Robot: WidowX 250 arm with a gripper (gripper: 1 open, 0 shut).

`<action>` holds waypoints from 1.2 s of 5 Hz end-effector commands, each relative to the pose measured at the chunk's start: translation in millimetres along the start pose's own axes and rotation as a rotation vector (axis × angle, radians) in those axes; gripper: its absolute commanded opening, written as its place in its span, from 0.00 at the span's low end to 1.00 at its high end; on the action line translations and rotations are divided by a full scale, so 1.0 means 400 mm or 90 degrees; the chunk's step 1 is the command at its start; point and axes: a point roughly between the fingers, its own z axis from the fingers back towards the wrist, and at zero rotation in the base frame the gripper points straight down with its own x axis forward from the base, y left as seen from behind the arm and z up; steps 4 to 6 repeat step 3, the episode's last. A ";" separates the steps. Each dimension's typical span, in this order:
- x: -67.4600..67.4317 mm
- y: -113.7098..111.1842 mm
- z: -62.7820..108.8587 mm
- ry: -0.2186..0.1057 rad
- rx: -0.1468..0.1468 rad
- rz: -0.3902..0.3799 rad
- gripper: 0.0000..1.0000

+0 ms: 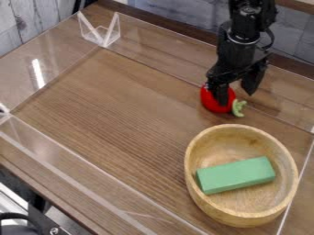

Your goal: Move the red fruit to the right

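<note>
gripper at the red fruit, far right of the table

the gripper (233, 84) is down at the fruit (218, 98), near the table's far right and beyond the bowl (196, 174). one finger overlaps the fruit; whether the jaws are wide, narrow or gripping it, i cannot tell. the step in hand looks like getting hold of the fruit. best to centre the fingers on its fat red part, keep them low, and squeeze gently, since a rounded side may slip. then carry or slide it right smoothly, keeping it clear of the bowl's rim. the fruit is small, bright red and rounded, lying on the wood with its green leafy end towards the right.
</note>
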 end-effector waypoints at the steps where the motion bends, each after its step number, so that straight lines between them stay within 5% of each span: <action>1: 0.011 -0.016 0.028 -0.019 -0.029 0.031 1.00; 6: 0.006 -0.022 0.057 -0.017 -0.027 0.039 1.00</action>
